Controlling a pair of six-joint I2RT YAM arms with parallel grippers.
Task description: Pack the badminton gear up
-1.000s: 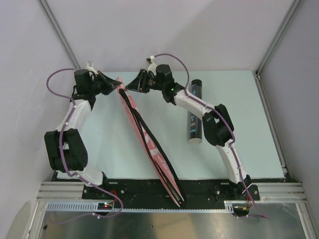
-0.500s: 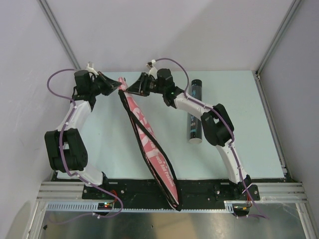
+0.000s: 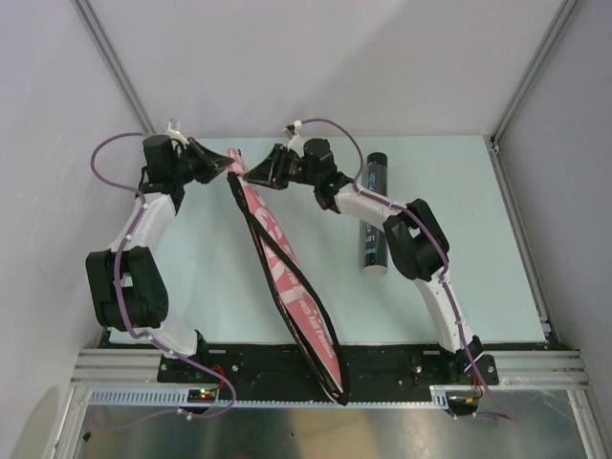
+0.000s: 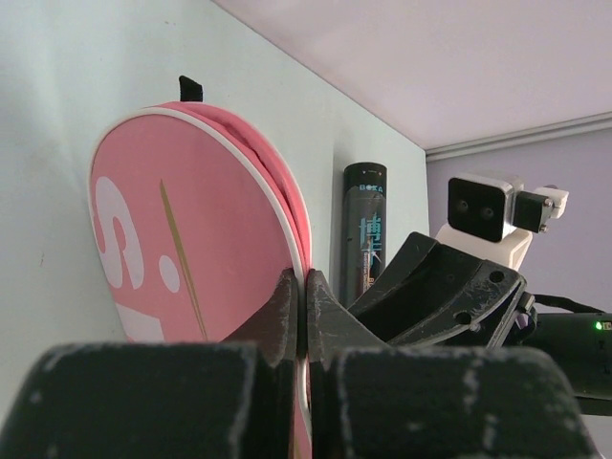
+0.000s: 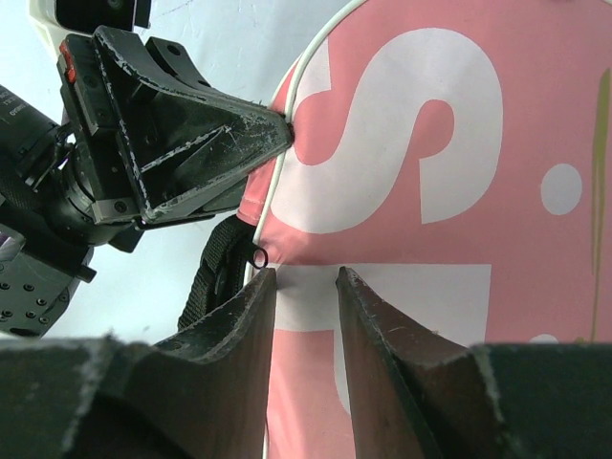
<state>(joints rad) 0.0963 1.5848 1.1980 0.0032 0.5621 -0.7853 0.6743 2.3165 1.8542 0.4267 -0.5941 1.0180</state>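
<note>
While the left gripper [image 4: 301,287] is squeezed tight on the white-trimmed rim of the long pink racket case with big white letters [image 3: 287,277], the case is held up on its thin edge and leans a little. Seen from above, it runs in a slant over the pale green tabletop [image 3: 449,249]. Its round end is far away at about 11 o'clock, between the two grippers, and its narrow end reaches the near side at about 6 o'clock.

A black strap [image 5: 210,287] hangs along the side of the case. The right gripper [image 5: 306,277] sits at 3 o'clock of the round end and faces the left one. Its two fingers are partly apart and it has hold of nothing — only the pink face of the case shows through the gap. A small black zip ring [image 5: 259,256] is just beside one fingertip. I cannot tell if the fingers touch the case.

A black round tube with light printing [image 3: 375,215] lies flat on the tabletop at 3 o'clock of the case, apart from it and partly under the right arm [image 3: 421,244].
</note>
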